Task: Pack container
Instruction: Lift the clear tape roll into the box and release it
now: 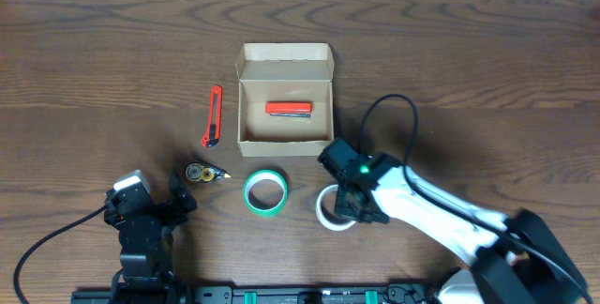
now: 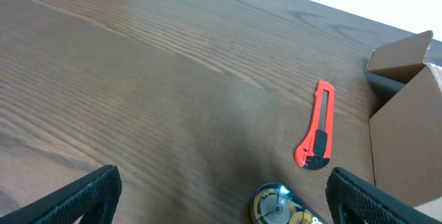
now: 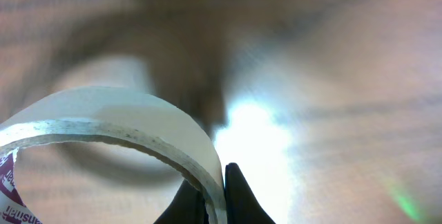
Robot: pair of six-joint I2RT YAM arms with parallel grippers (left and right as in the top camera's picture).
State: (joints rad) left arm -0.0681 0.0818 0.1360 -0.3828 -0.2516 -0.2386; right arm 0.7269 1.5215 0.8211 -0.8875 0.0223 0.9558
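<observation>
**Table** (image 1: pixel 94 60): dark wood grain, bearing all the items below.

**Left gripper** (image 1: pixel 184 194): near edge, far left. In the left wrist view its two black fingers (image 2: pixel 90 196) stand wide apart with nothing held between them.

**Small round gold-and-teal item** (image 1: pixel 202 173): just beyond the left gripper's tips, with a white point towards the right. The left wrist view cuts it off at the bottom edge (image 2: pixel 280 207), so what it is cannot be told.

**Red box cutter** (image 1: pixel 214 116): lies flat, lengthwise away from the robot, just left of the container and apart from it. It has a black slider at the near end (image 2: pixel 318 124).

**Green tape roll** (image 1: pixel 265 192): lies flat on the table, in front of the container's near left corner, not touching it.

**Container** (image 1: pixel 286 60): tan cardboard box at the table's centre, open, lid flap standing at the far side. A red-handled item (image 1: pixel 288 109) lies crosswise on its floor. Its outer wall shows at the right of the left wrist view (image 2: pixel 407 141).

**White tape roll** (image 1: pixel 325 212): near and right of the green roll, partly under the right gripper. Whether it rests on the table or is raised cannot be told.

**Right gripper** (image 1: pixel 352 205): in front of the container's near right corner. In the right wrist view its dark fingertips (image 3: pixel 238 196) are drawn close, pinching the white roll's wall (image 3: pixel 103 113) between them.
</observation>
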